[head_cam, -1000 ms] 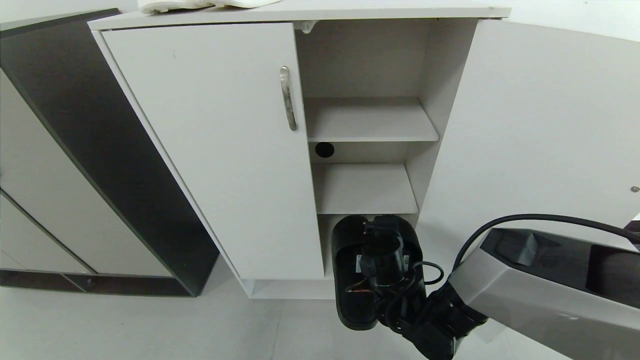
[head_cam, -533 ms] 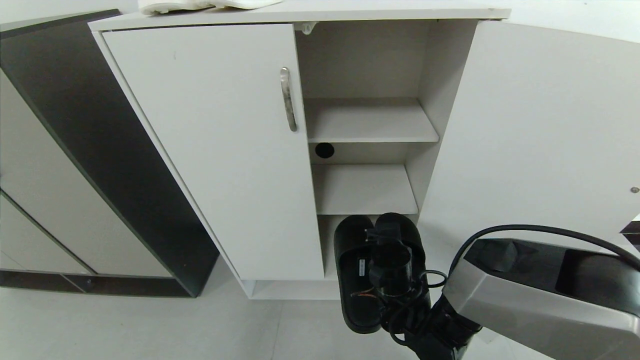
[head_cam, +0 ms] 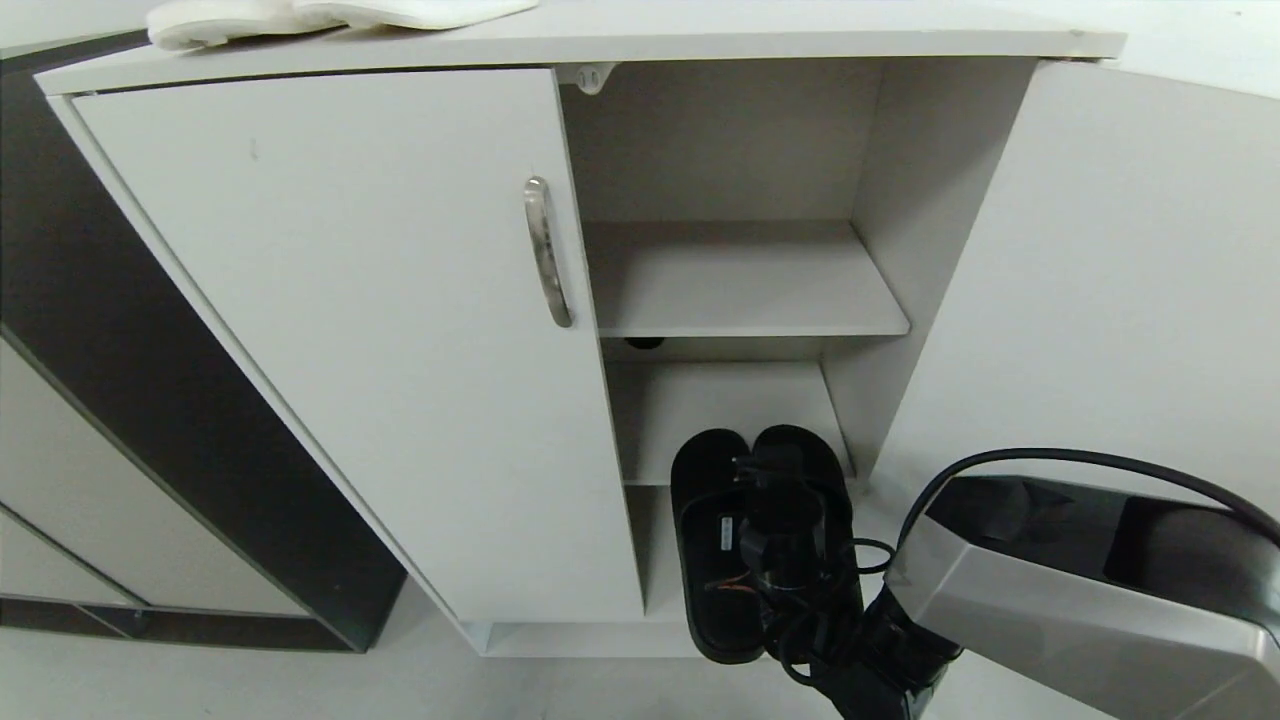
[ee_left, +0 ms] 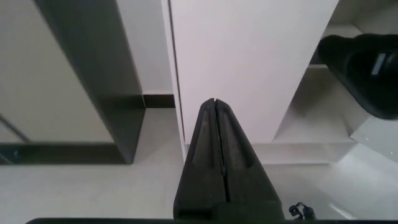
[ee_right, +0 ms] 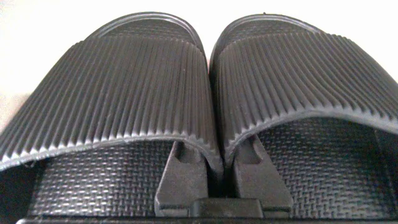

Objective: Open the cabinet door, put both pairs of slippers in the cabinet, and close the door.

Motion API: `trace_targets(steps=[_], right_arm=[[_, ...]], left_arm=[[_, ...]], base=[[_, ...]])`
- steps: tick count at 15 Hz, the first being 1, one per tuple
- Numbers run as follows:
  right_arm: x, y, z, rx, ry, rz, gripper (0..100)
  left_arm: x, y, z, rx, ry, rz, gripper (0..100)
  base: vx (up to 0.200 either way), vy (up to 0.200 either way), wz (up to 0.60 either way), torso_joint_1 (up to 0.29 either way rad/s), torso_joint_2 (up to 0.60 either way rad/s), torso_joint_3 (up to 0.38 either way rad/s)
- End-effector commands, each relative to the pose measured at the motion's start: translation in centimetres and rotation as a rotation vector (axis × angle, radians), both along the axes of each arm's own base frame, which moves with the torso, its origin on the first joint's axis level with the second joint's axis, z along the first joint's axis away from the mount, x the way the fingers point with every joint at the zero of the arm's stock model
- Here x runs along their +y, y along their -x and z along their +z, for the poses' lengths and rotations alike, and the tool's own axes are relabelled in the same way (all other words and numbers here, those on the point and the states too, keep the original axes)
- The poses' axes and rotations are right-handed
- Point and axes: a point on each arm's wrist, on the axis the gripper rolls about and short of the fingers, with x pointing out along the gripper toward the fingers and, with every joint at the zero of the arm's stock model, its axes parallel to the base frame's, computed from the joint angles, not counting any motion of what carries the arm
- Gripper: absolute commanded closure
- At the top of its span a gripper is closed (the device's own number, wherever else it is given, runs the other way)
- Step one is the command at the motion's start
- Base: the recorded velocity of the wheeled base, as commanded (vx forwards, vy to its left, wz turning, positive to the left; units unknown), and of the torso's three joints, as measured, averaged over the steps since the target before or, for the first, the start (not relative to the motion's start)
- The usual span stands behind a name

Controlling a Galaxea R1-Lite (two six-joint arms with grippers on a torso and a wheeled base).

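The right pincer (head_cam: 785, 500) is clamped on a pair of black slippers (head_cam: 712, 560). One finger (ee_right: 181, 177) sits inside each slipper, under its ribbed strap, and the two press the inner strap walls together so the pair hangs side by side. The toes point away from the pincer, toward the white cabinet (head_cam: 600, 45).

Just ahead of the pincer is the cabinet's open right half. From the head view the slipper toes overlap the front edge of the middle shelf (head_cam: 720, 410), and the heels hang in front of the bottom space. I cannot tell whether the slippers touch anything there. Higher up is the upper shelf (head_cam: 740, 285). The open door (head_cam: 1100, 280) stands to the pincer's right. The closed door (head_cam: 380, 330), with its metal handle (head_cam: 547, 252), is to its left.

White slippers (head_cam: 300, 12) lie on the cabinet's top, well above the pincer and to its left.

The left pincer (ee_left: 215, 109) has its fingers pressed together on nothing. It hangs low over the pale floor (ee_left: 93, 186), facing the closed door's lower edge, with a dark cabinet side (ee_left: 93, 68) off to one side.
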Motion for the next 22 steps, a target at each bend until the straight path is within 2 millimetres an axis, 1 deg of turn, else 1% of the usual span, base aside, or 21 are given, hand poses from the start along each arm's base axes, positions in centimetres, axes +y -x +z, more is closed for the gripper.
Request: trace_targets(steps=[1, 4, 6, 8, 10, 13, 15, 16, 17, 19, 22], right_arm=[[0.2, -0.2, 0.4, -0.012, -0.011, 0.001, 100], [0.5, -0.7, 0.7, -0.005, -0.006, 0.011, 100], [0.2, -2.3, 0.7, 0.007, 0.001, -0.007, 100], [0.2, -4.1, 0.1, -0.003, -0.007, -0.031, 100], [0.7, -5.4, -0.1, 0.005, 0.0, -0.04, 100], [1.6, -7.7, 0.7, 0.002, -0.004, -0.045, 100], [1.9, -9.4, 1.4, -0.008, -0.014, -0.059, 100], [1.8, -9.7, 1.6, -0.008, -0.014, -0.063, 100], [1.8, -10.6, 2.2, -0.006, -0.013, -0.07, 100], [2.0, -11.3, 2.5, -0.015, -0.021, -0.074, 100], [2.0, -12.6, 2.0, -0.02, -0.023, -0.089, 100]], left_arm=[[0.0, 0.0, 0.0, 0.001, -0.001, 0.0, 100], [0.0, 0.0, 0.0, 0.001, -0.004, -0.002, 100], [0.0, 0.0, 0.0, 0.001, -0.004, 0.0, 100], [0.0, 0.0, 0.0, 0.001, -0.004, 0.0, 100], [0.0, 0.0, 0.0, 0.001, -0.003, 0.0, 100], [0.0, 0.0, 0.0, 0.001, -0.004, 0.0, 100], [0.0, 0.0, 0.0, 0.001, -0.004, 0.0, 100], [0.0, 0.0, 0.0, 0.001, -0.004, 0.0, 100], [0.0, 0.0, 0.0, 0.001, -0.004, 0.0, 100], [0.0, 0.0, 0.0, 0.001, -0.004, 0.0, 100], [0.0, 0.0, 0.0, 0.001, -0.006, 0.0, 100]], base=[[0.0, 0.0, 0.0, 0.0, 0.0, 0.0], [0.0, 0.0, 0.0, 0.0, 0.0, 0.0], [0.0, 0.0, 0.0, 0.0, 0.0, 0.0], [0.0, 0.0, 0.0, 0.0, 0.0, 0.0], [0.0, 0.0, 0.0, 0.0, 0.0, 0.0], [0.0, 0.0, 0.0, 0.0, 0.0, 0.0], [0.0, 0.0, 0.0, 0.0, 0.0, 0.0], [0.0, 0.0, 0.0, 0.0, 0.0, 0.0], [0.0, 0.0, 0.0, 0.0, 0.0, 0.0], [0.0, 0.0, 0.0, 0.0, 0.0, 0.0], [0.0, 0.0, 0.0, 0.0, 0.0, 0.0]])
